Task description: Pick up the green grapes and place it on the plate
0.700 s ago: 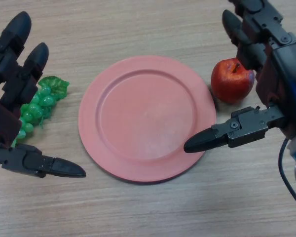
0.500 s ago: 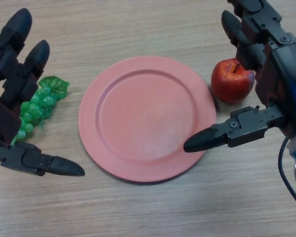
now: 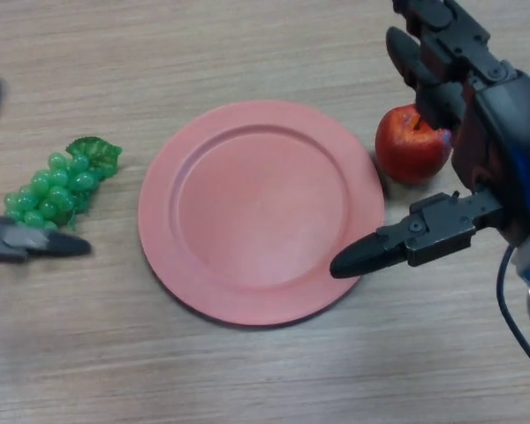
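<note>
Green grapes (image 3: 53, 190) on table, left of plate (image 3: 261, 212); left hand (image 3: 22, 240) beside, fingers spread, grasping nothing.

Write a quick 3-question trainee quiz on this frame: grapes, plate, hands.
1. True or false: the green grapes already lie on the pink plate.
2. Which item sits just off the plate's right rim? A) a banana B) a red apple C) a cup
3. Fill in: the thumb of the right hand reaches over the plate's ____ edge.

Key
1. False. The grapes lie on the table, left of the plate and apart from it; the left hand shows only at the view's left edge, beside them.
2. B.
3. Right. The right hand's fingers are spread and hold nothing.
</note>
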Tool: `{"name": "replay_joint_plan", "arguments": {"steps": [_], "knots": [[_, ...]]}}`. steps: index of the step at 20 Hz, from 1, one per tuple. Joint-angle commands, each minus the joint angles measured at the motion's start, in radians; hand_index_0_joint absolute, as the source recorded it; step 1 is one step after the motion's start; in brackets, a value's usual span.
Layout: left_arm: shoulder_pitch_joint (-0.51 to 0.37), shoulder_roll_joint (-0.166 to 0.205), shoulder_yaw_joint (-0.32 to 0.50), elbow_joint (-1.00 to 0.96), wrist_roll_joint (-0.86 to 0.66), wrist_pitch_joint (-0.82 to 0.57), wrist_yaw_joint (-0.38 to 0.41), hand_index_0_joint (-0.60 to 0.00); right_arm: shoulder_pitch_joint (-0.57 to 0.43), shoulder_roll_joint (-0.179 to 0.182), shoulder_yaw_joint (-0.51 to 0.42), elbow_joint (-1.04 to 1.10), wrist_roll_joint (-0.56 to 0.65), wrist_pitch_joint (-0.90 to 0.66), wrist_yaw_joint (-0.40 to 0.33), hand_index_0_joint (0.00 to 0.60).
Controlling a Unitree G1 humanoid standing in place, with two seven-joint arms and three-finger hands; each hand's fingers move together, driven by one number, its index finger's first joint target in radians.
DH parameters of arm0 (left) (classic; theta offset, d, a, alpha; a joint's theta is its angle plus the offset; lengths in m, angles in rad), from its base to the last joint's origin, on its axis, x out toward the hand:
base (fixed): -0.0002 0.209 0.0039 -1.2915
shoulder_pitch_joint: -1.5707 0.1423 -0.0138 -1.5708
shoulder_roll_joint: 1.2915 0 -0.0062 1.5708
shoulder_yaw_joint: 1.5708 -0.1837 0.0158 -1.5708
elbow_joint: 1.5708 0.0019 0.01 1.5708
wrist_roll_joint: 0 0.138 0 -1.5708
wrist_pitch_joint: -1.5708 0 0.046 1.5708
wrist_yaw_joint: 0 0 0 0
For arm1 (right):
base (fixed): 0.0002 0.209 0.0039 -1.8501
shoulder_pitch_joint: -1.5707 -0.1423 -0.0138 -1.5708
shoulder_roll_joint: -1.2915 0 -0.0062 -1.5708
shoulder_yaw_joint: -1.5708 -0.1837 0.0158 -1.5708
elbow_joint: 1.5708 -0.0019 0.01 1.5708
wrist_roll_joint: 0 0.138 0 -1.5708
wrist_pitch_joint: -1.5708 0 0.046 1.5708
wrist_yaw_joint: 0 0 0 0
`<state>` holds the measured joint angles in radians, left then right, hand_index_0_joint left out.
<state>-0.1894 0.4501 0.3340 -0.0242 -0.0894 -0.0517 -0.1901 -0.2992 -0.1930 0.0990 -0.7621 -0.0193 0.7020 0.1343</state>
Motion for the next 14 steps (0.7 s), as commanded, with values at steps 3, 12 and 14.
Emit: {"name": "replay_joint_plan", "arguments": {"steps": [3, 12, 14], "knots": [[-0.103, 0.168, 0.049, 0.277, 0.243, -0.329, 0.173, 0.0, 0.009, -0.029, -0.081, -0.071, 0.022, -0.166, 0.014, 0.0], [-0.163, 0.165, -0.124, 0.569, 0.659, -0.314, 0.308, 0.0, 0.086, -0.076, -0.166, -0.085, 0.081, -0.202, 0.023, 0.0], [-0.164, 0.147, -0.141, 0.586, 0.676, -0.294, 0.302, 0.0, 0.093, -0.081, -0.164, -0.088, 0.076, -0.21, 0.021, 0.0]]}}
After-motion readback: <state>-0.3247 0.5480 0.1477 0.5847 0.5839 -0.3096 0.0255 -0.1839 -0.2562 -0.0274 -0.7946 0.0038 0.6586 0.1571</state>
